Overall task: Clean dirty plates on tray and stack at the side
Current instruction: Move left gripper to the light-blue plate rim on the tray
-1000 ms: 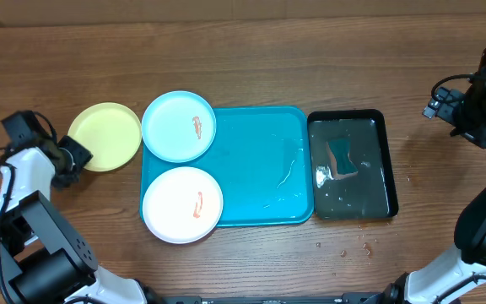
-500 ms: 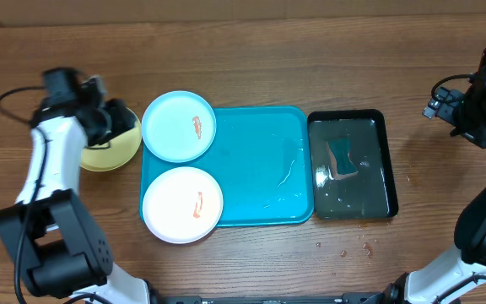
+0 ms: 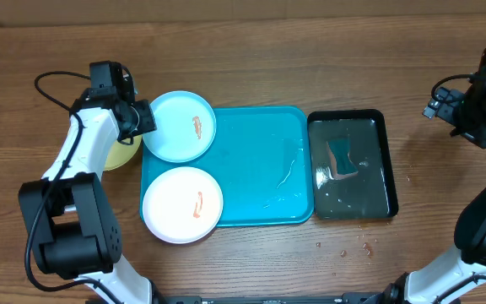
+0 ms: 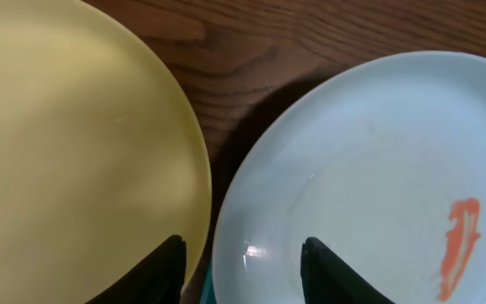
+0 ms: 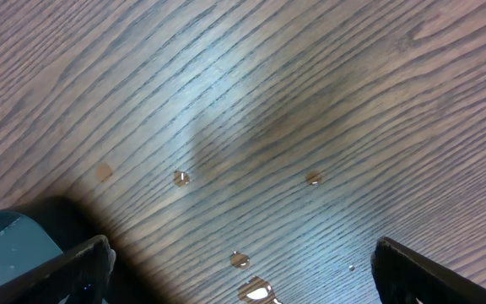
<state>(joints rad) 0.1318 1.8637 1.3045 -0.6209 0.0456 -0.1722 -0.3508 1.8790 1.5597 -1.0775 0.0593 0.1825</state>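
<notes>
The left gripper (image 3: 139, 121) stood open at upper left, its fingers (image 4: 169, 257) spread above the adjoining rims of the light blue plate (image 3: 178, 126) and the yellow-green plate (image 4: 66, 143). The light blue plate and the white plate (image 3: 181, 203), both red-smeared, overlapped the left edge of the turquoise tray (image 3: 260, 160). The right gripper (image 5: 243, 274) hung open over the wet table (image 5: 251, 101) at upper right.

Bright even light, soft shadows, sharp overhead — pale glare on table (image 5: 226, 76).
</notes>
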